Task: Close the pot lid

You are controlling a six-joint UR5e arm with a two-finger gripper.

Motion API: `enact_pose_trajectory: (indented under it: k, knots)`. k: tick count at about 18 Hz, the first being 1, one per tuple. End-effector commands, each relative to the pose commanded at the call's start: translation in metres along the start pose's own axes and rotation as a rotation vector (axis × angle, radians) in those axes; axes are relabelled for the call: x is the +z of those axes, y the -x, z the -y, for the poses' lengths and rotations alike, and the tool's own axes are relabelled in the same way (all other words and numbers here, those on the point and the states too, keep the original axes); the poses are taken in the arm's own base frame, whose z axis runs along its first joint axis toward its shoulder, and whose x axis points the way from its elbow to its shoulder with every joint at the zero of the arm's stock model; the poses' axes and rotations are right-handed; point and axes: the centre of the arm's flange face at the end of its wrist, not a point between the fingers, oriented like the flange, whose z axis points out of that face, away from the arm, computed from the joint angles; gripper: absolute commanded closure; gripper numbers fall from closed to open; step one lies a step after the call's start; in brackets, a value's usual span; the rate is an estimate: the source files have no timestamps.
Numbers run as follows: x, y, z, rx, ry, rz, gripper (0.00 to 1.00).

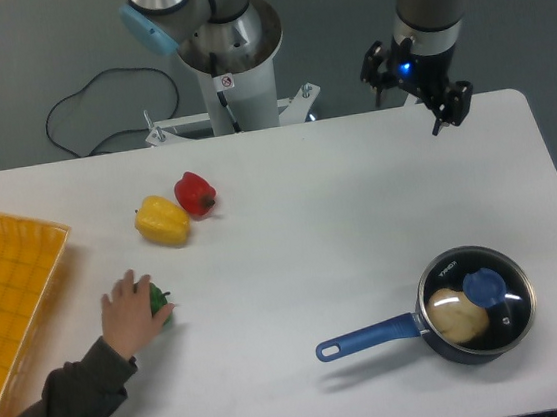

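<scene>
The black pot (476, 309) with a long blue handle (366, 337) sits at the table's front right. The glass lid (480, 296) with its blue knob (485, 288) lies flat on the pot's rim, and a pale yellow item shows through the glass. My gripper (414, 92) hangs high above the table's back right edge, far from the pot. Its fingers are spread apart with nothing between them.
A person's hand (127, 310) and sleeve reach in from the front left and cover the green pepper (157, 301). A yellow pepper (162, 221) and red pepper (194, 193) lie at left centre. A yellow tray (6, 290) sits at the left edge.
</scene>
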Motion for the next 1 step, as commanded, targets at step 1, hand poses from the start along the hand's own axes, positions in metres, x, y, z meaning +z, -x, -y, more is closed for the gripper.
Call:
enact_pose_trajectory:
  k: [1]
  knots:
    - [-0.0001,0.0006,-0.0034,-0.005,0.000,0.001,0.00]
